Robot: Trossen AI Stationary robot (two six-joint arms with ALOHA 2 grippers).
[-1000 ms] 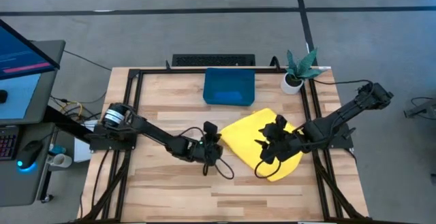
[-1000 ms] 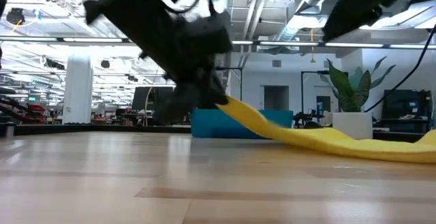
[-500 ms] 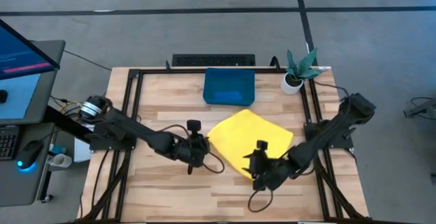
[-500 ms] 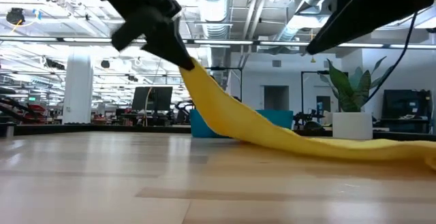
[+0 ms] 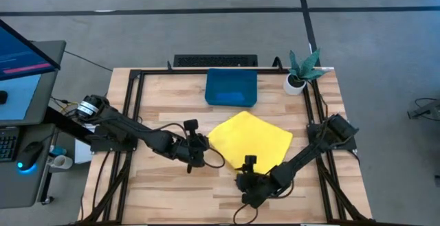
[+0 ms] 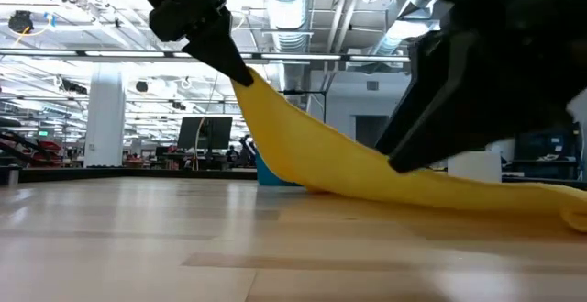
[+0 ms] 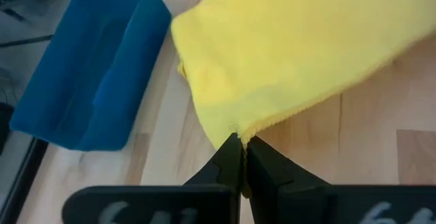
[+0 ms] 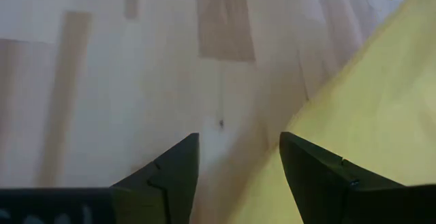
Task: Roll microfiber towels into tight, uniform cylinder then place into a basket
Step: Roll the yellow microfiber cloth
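Standing behind yellow towel [image 5: 249, 137]: basket [image 5: 231, 87]; potted plant [image 5: 300, 70].

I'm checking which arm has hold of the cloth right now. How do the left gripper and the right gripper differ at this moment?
The left gripper is shut on a corner of the yellow towel and lifts it off the table; the right gripper stands open and holds nothing. The left one is at the towel's left corner, the right one low over bare wood by its near edge. Both are dark and two-fingered.
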